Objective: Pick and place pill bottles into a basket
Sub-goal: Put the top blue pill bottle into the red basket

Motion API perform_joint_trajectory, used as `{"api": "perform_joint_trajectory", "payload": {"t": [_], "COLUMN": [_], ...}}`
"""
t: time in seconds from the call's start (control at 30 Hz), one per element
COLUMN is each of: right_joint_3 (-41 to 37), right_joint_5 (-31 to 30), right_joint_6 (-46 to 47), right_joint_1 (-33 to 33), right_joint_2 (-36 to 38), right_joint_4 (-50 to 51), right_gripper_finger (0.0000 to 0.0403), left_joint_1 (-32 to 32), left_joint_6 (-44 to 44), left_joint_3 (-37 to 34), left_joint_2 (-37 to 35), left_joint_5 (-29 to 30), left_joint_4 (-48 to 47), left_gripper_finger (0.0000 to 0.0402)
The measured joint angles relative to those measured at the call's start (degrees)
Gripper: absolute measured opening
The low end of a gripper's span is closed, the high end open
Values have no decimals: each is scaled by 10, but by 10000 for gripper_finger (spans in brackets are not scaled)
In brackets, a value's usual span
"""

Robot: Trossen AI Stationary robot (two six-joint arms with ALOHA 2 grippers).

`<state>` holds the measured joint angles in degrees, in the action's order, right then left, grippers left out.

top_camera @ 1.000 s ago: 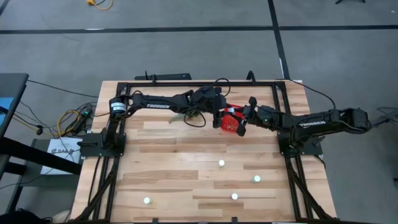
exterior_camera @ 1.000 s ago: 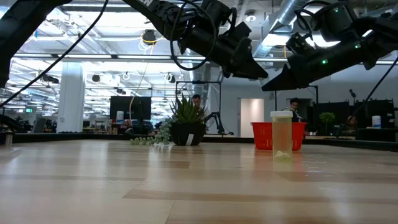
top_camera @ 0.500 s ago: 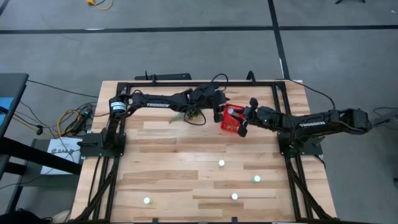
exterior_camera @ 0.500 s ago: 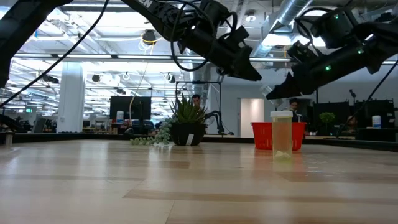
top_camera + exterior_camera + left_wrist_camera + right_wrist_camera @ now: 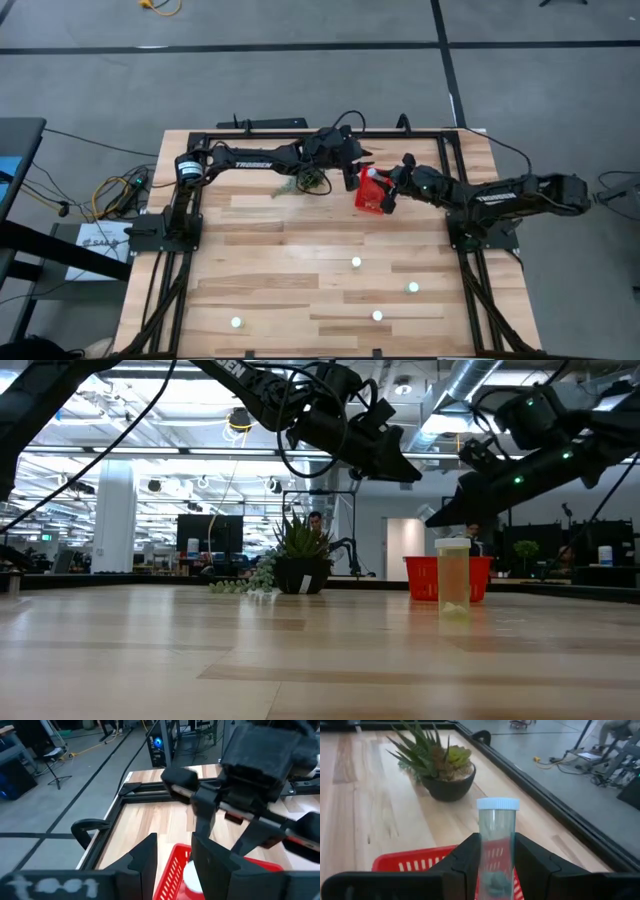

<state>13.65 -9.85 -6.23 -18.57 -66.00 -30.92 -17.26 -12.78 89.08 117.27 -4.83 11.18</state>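
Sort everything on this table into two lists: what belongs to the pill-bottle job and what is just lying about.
Part of the job:
- small red perforated plastic basket
- white-capped clear pill bottle held in the right gripper above the basket
- four white-capped pill bottles standing on the wooden table, e.g.
- left gripper, partly open, above the basket

Just lying about:
- green succulent in a dark round pot

The high view looks straight down on the whole wooden table (image 5: 300, 270) from well above. The low view sits at tabletop height, facing level across into the room. Each wrist view looks closely past its own fingers. All four share the red basket (image 5: 372, 196) (image 5: 425, 577) (image 5: 175, 870) (image 5: 415, 860).
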Motion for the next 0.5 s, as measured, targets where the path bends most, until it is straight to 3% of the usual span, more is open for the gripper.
{"api": "perform_joint_trajectory", "payload": {"t": [0.5], "right_joint_3": [-1], "right_joint_5": [31], "right_joint_6": [34], "right_joint_1": [-20], "right_joint_2": [-196], "right_joint_4": [-188], "right_gripper_finger": [103], "left_joint_1": [0], "left_joint_6": [0], "left_joint_3": [0], "left_joint_2": [0], "left_joint_5": [-19], "left_joint_4": [-16], "left_gripper_finger": [110]}}
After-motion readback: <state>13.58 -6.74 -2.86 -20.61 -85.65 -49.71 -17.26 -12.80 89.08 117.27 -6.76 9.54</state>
